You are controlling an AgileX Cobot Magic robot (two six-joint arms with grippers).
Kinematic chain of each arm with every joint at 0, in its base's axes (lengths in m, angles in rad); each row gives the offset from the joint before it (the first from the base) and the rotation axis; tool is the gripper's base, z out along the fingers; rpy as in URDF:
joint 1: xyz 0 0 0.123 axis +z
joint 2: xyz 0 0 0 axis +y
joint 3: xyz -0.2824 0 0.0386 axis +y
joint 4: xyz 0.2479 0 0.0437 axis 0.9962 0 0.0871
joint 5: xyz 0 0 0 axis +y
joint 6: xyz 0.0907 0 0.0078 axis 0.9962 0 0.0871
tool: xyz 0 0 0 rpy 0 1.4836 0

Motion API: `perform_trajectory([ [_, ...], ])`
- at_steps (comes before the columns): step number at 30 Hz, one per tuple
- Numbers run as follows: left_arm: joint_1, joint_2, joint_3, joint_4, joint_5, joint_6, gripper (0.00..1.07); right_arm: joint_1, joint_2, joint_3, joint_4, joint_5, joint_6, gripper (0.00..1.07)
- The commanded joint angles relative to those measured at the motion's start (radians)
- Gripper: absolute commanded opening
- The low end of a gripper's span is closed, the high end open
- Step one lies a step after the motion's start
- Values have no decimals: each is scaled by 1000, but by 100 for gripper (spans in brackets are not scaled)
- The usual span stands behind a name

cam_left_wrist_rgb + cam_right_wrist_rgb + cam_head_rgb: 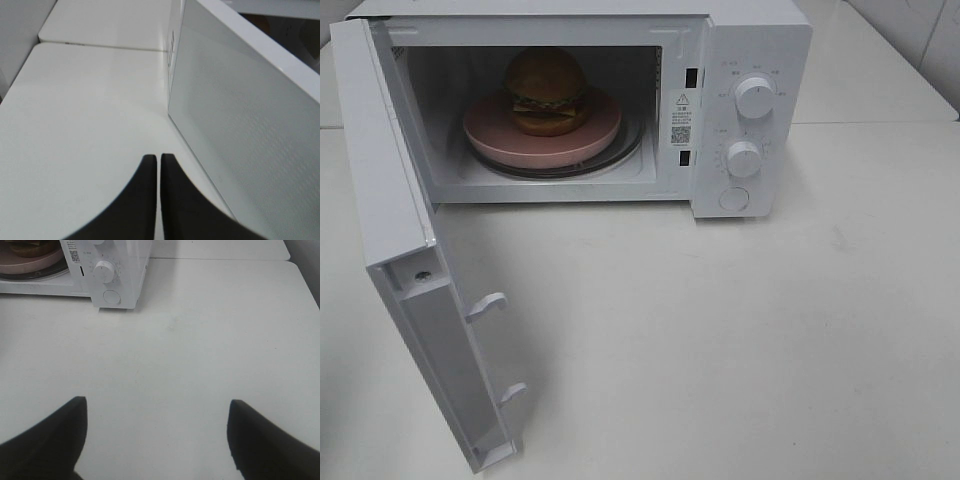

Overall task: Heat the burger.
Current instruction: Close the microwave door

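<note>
A white microwave (750,60) stands on the white table (770,330), its door (390,190) wide open, a pink plate (485,130) inside.

This looks like a lab-style mock kitchen. A boxy white microwave oven (775,40) with two round dials stands at the far side of plain white tables (750,340) pushed edge to edge, and white wall tiles (930,35) show at the far right.
</note>
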Motion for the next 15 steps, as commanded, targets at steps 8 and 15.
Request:
perform_trajectory([
  [8, -3, 230, 29, -54, -453, 71, 0, -6, -26, 2, -7, -9, 4, 76],
  [15, -3, 345, 178, -63, -794, 108, 0, -6, -26, 2, -7, -9, 3, 76],
])
